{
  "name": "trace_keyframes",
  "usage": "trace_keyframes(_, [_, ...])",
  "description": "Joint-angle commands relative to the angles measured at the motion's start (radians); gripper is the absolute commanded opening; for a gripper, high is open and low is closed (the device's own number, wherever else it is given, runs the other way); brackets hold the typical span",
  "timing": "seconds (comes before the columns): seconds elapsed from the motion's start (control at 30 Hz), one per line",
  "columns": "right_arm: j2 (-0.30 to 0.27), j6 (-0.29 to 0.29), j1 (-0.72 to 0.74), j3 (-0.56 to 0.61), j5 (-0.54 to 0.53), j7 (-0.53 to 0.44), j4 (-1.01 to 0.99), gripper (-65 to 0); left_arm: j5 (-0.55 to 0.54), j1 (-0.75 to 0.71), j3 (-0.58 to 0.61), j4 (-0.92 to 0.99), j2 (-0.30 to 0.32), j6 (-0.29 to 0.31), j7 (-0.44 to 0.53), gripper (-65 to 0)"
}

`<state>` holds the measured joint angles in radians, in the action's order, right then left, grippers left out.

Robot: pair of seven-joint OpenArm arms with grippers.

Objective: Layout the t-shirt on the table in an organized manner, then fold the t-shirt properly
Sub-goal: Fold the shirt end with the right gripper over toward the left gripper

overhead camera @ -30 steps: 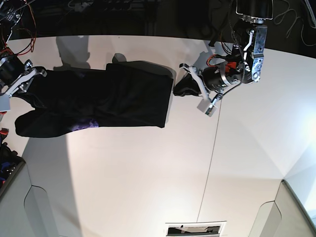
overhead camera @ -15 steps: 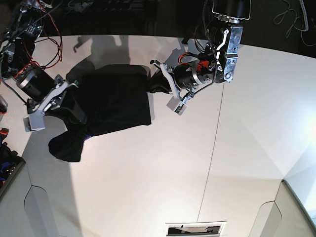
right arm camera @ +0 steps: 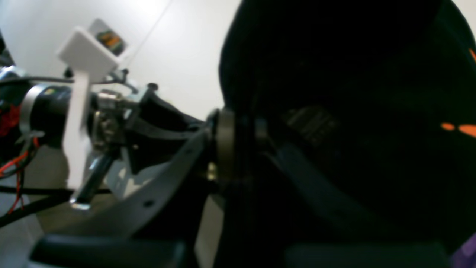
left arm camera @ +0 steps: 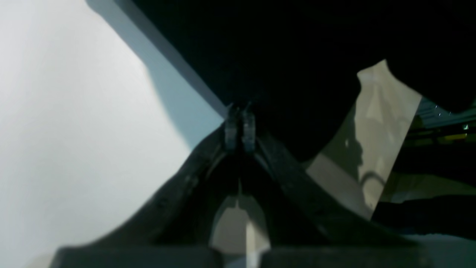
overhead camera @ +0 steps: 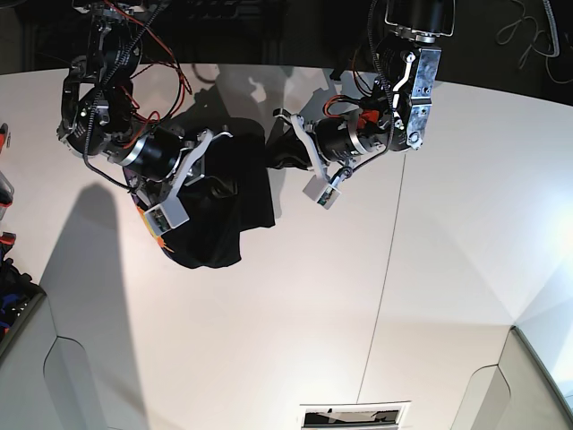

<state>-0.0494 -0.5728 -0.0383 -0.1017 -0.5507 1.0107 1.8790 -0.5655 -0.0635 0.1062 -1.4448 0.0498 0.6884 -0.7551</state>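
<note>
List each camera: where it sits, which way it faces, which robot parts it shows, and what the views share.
Base: overhead, looking down on the table; both arms show, left gripper on its right, right gripper on its left, the t-shirt bunched between them.
Left wrist: on the left arm, looking along its shut fingers pinching black cloth.
Right wrist: on the right arm, looking past its own fingers into the cloth toward the left arm.
Shared: all three show the t-shirt and white table.

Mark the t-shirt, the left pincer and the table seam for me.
t-shirt (overhead camera: 224, 202): base view, middle of the bunched black cloth.
left pincer (left arm camera: 239, 121): left wrist view, between the closed fingertips pinching the cloth.
table seam (overhead camera: 387, 269): base view, thin dark line on the white top.
</note>
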Motion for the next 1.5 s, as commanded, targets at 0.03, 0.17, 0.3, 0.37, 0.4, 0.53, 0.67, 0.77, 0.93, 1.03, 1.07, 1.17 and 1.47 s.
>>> trace_keyframes(0.03, [0.0, -0.007, 0.018, 0.031, -0.018, -0.034, 0.015, -54.0, -0.021, 0.013, 0.001, -0.013, -0.002, 0.01, 0.015, -65.0])
trace_keyframes(0.17, [0.0, -0.007, 0.035, 0.099, 0.032, -0.035, 0.015, -45.7, -0.056, 0.013, 0.001, -0.013, -0.002, 0.01, 0.0, -65.0])
trace_keyframes(0.3, [-0.001, -0.006, 0.059, 0.144, 0.103, -0.034, 0.015, -38.9, -0.126, 0.013, 0.001, -0.013, -0.002, 0.01, -0.038, -65.0])
trace_keyframes(0.37, [0.0, -0.006, 0.068, 0.152, 0.096, -0.034, 0.015, -36.5, -0.13, 0.013, -0.002, -0.013, -0.002, 0.01, -0.051, -65.0])
trace_keyframes(0.4, [0.0, -0.006, 0.073, 0.155, 0.092, -0.034, 0.016, -35.7, -0.132, 0.014, -0.005, -0.013, -0.002, 0.01, -0.058, -65.0])
trace_keyframes(0.53, [0.0, 0.001, 0.102, 0.155, 0.064, -0.034, 0.023, -35.3, -0.165, 0.013, -0.045, -0.021, 0.027, 0.01, -0.059, -65.0])
trace_keyframes(0.67, [0.0, 0.007, 0.166, 0.117, 0.082, -0.039, 0.028, -35.6, -0.199, 0.013, -0.122, -0.057, 0.085, 0.01, -0.08, -65.0])
trace_keyframes(0.77, [-0.001, 0.024, 0.214, 0.049, 0.161, -0.079, 0.027, -43.1, -0.274, 0.013, -0.186, -0.103, 0.121, 0.01, -0.116, -65.0])
trace_keyframes(0.93, [-0.029, 0.044, 0.293, -0.044, 0.265, -0.139, -0.019, -65.0, -0.32, 0.008, -0.134, -0.283, 0.145, 0.01, -0.23, -65.0])
trace_keyframes(1.03, [-0.057, 0.053, 0.342, -0.066, 0.304, -0.159, -0.12, -65.0, -0.279, 0.011, 0.014, -0.357, 0.143, 0.01, -0.198, -65.0])
trace_keyframes(1.07, [-0.064, 0.054, 0.36, -0.069, 0.311, -0.167, -0.162, -65.0, -0.24, 0.011, 0.072, -0.36, 0.142, 0.01, -0.166, -65.0])
trace_keyframes(1.17, [-0.089, 0.057, 0.41, -0.071, 0.319, -0.198, -0.298, -65.0, -0.094, 0.011, 0.238, -0.355, 0.113, 0.01, -0.072, -65.0])
trace_keyframes(1.47, [-0.105, 0.064, 0.535, -0.058, 0.315, -0.311, -0.657, -65.0, 0.063, 0.016, 0.339, -0.212, -0.033, 0.01, -0.003, -65.0])
